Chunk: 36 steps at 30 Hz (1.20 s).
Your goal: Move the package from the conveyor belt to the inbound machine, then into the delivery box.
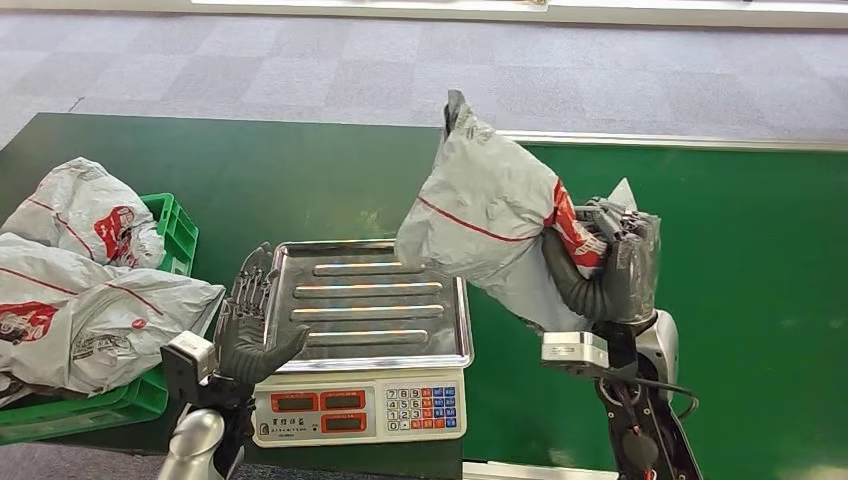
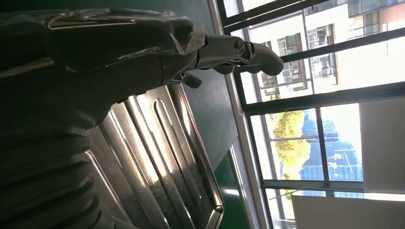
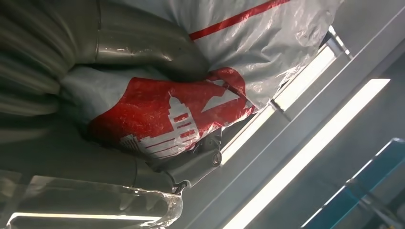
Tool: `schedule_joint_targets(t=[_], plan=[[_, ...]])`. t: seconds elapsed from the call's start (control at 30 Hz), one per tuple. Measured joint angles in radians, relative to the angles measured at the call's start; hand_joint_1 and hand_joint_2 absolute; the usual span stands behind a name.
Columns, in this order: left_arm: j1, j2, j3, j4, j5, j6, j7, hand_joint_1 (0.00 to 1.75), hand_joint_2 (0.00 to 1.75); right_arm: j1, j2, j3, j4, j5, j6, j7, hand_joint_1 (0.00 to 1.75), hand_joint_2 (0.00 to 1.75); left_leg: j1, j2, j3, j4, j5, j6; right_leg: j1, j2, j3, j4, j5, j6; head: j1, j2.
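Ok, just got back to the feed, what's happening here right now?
The right hand grips a grey package with red print, held up in the air beside the scale's metal tray, not yet set down on it. The left hand is open at the tray's left edge. More grey packages lie piled in the green crate on the left.

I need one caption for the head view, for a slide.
Right hand holds a grey package above the scale tray; left hand open beside it.
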Motion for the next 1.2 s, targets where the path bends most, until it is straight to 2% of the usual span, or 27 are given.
schedule_joint_targets(t=[0.23,0.43,0.73,1.0,1.2], plan=[[-0.027,0.001,-0.005,0.021,0.003,-0.001,-0.003,0.0,1.75,-0.116,-0.006,0.17,0.105,0.072,0.052,0.002,1.71,1.75,0.0,0.0,-0.001,0.0,0.0,0.0,0.0,-0.001,-0.001,0.0,0.0,0.0,0.0,0.0],[-0.041,0.006,-0.012,0.039,0.006,-0.004,-0.003,0.0,1.75,-0.178,-0.002,0.274,0.198,0.093,0.081,0.015,1.74,1.75,0.0,-0.002,-0.001,0.0,0.001,0.0,0.0,-0.002,-0.001,0.0,0.0,0.0,0.0,0.0],[-0.034,0.016,-0.022,0.043,0.016,-0.002,-0.008,0.0,1.75,-0.263,0.029,0.427,0.466,0.279,0.093,0.108,1.75,1.75,0.0,-0.003,-0.002,0.0,0.001,0.0,0.0,-0.002,-0.001,0.0,0.0,0.0,0.0,0.0],[-0.023,0.023,-0.026,0.043,0.018,-0.003,-0.009,0.0,1.75,-0.314,0.037,0.489,0.63,0.321,0.129,0.152,1.75,1.75,0.0,-0.002,-0.001,0.0,0.001,0.0,0.0,-0.002,-0.001,0.0,0.0,0.0,0.0,0.0],[-0.02,0.023,-0.026,0.043,0.017,-0.007,-0.009,0.0,1.75,-0.326,0.047,0.501,0.683,0.313,0.141,0.154,1.75,1.75,0.0,-0.002,-0.001,0.0,0.001,0.0,0.0,-0.002,-0.001,0.0,0.0,0.0,0.0,0.0]])
